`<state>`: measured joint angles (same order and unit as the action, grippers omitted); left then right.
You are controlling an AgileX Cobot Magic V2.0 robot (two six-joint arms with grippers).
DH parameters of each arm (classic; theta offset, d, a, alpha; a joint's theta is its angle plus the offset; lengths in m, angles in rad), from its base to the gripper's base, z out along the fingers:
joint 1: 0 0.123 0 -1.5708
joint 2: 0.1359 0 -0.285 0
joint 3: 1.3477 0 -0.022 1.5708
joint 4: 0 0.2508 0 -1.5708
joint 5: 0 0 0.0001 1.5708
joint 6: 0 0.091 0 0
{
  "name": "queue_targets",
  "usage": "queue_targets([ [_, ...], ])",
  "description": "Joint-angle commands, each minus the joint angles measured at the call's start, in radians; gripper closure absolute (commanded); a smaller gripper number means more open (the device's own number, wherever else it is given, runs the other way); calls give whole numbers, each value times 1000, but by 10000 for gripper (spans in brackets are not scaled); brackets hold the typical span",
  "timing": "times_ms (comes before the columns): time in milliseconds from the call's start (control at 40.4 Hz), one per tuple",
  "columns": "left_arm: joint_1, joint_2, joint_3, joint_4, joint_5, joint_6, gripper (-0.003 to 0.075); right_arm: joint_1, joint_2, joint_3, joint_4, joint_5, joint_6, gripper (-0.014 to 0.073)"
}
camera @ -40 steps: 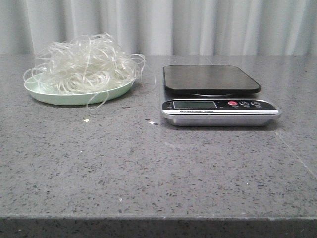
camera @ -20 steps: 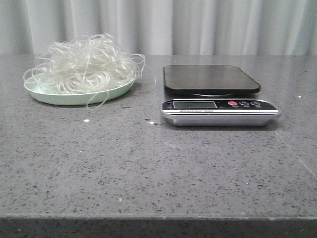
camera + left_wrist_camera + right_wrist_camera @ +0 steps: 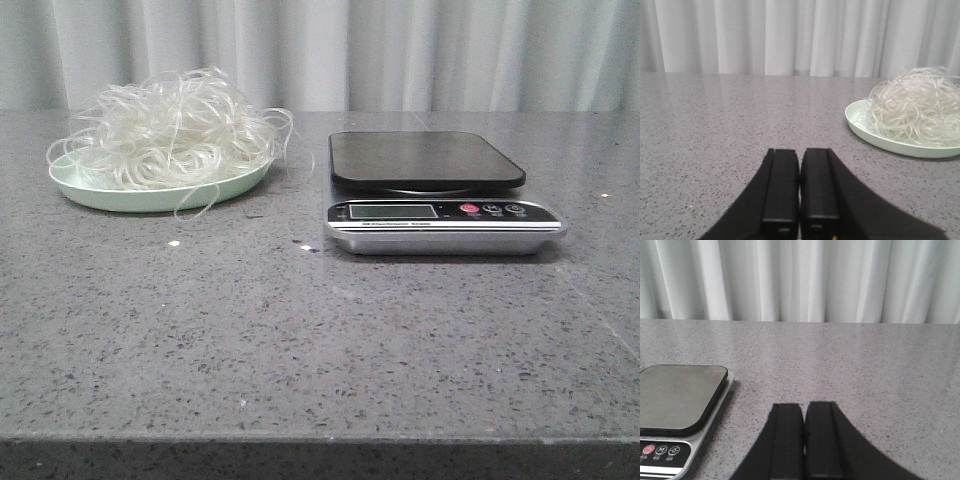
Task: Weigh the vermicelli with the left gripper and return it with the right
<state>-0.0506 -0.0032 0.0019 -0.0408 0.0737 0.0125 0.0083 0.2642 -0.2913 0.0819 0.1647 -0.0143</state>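
The front view looks forward from low at the table's near edge toward the curtain, taking in the plate and scale side by side. Each wrist view sits low over the tabletop behind closed fingers, also facing the curtain. The left shares the plate with the front view, the right the scale.
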Motion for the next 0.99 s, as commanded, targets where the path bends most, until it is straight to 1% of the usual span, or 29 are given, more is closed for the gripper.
queue_targets([
  [0, -1, -22, 8, -2, -74, -13, 583, -5, 7, -26, -9, -75, -2, 443],
  [173, -1, -22, 8, -2, -74, -13, 583, -5, 3, 18, -17, -116, -2, 443],
  [297, -1, -22, 8, -2, -74, -13, 583, -5, -34, 101, -17, -125, -2, 443],
  [594, -1, -22, 8, -2, -74, -13, 583, -5, -284, 292, -16, -127, -2, 443],
  [643, -1, -22, 8, -2, -79, -13, 583, -6, -292, 314, -16, -150, -2, 443],
  [742, -1, -22, 8, -2, -74, -13, 583, -5, -292, 311, -16, -126, -2, 443],
  [965, -1, -21, 8, -2, -74, -13, 583, -5, -292, 311, -16, -130, -2, 443],
])
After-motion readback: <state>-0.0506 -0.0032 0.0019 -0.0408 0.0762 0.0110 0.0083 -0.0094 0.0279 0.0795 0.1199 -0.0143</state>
